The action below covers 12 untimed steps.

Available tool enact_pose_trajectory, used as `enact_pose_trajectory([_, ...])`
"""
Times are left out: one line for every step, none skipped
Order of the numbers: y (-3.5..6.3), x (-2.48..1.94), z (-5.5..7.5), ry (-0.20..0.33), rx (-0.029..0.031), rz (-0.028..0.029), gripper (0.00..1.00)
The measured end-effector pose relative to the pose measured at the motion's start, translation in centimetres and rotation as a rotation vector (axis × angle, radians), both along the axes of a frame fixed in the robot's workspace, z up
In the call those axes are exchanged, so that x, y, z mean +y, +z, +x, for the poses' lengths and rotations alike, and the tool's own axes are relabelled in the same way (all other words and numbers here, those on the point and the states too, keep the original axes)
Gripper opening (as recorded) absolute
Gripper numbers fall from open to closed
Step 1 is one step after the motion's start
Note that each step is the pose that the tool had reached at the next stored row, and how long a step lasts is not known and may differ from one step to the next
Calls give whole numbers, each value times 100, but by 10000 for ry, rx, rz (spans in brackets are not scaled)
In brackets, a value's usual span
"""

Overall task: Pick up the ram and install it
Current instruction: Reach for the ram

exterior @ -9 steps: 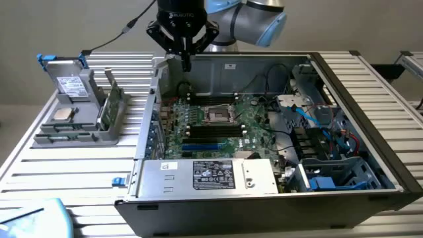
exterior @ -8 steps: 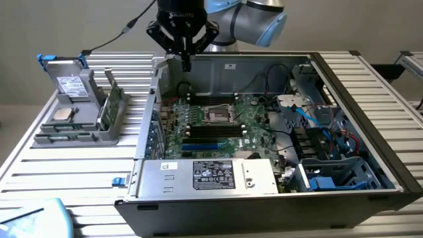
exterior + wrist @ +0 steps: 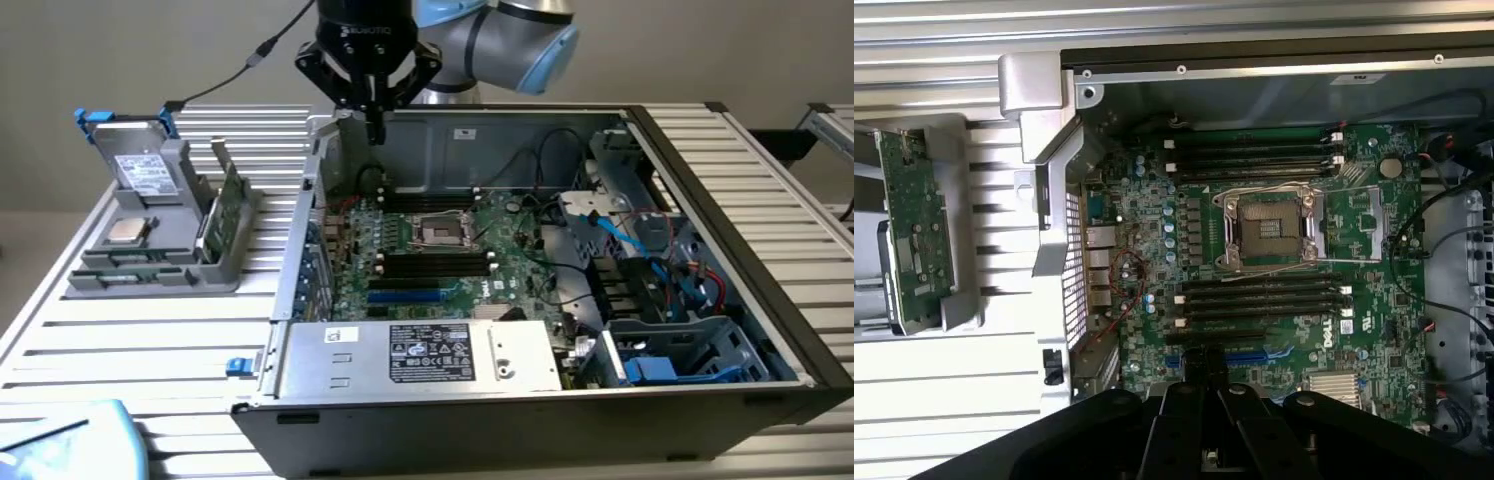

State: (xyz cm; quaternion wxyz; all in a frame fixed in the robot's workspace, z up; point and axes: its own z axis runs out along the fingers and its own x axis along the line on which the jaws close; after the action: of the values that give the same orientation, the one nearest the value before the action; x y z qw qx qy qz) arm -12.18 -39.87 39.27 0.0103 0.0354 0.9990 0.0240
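Nearest in the exterior view, at its lower left corner: a pale blue object [image 3: 67, 440] at the edge of a slatted metal table [image 3: 160, 350] of pale ribs. On the slats, an open computer case [image 3: 787, 340], lid off, dark rim at the far and right sides. Against its near wall, a grey power supply [image 3: 427, 355] with a black-and-white label. Beyond that, the green motherboard [image 3: 521, 270], with a CPU socket [image 3: 441, 232] set between two banks of long black memory slots [image 3: 434, 265]. Toward the exterior view's right, blue and black cables among metal bays.

Outside the case, on the exterior view's left, a grey holder [image 3: 147, 275] resting on the slats, carrying a boxy drive [image 3: 144, 175] and the ram [image 3: 230, 205], upright on its long edge, well apart from the gripper.

Farther back, above the rear of the board near the case's far wall, the gripper [image 3: 378, 128], pointing down, jaws closed together with nothing between them. Behind all this, the blue-jointed arm [image 3: 521, 35] and a plain grey wall [image 3: 134, 50].
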Motion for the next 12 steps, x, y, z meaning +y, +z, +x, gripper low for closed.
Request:
enact_pose_trajectory([0,0,-4,0,0,1,10])
enact_pose_trajectory([0,0,-9,1,0,1,10])
enact_pose_trajectory([0,0,-15,1,0,0,10])
enact_pose_trajectory([0,-1,-23,1,0,1,10])
enact_pose_trajectory([0,-1,-32,2,-1,1,10])
enact_pose_trajectory([0,-1,-43,1,0,0,10])
enact_pose_trajectory([0,0,-56,2,0,1,10])
enact_pose_trajectory([0,0,-70,2,0,1,10])
enact_pose_trajectory([0,0,-85,1,0,1,10])
enact_pose_trajectory([-1,0,-105,0,0,1,10])
enact_pose_trajectory([0,-1,-137,1,0,1,10])
enact_pose_trajectory([-1,0,-173,1,-1,2,10])
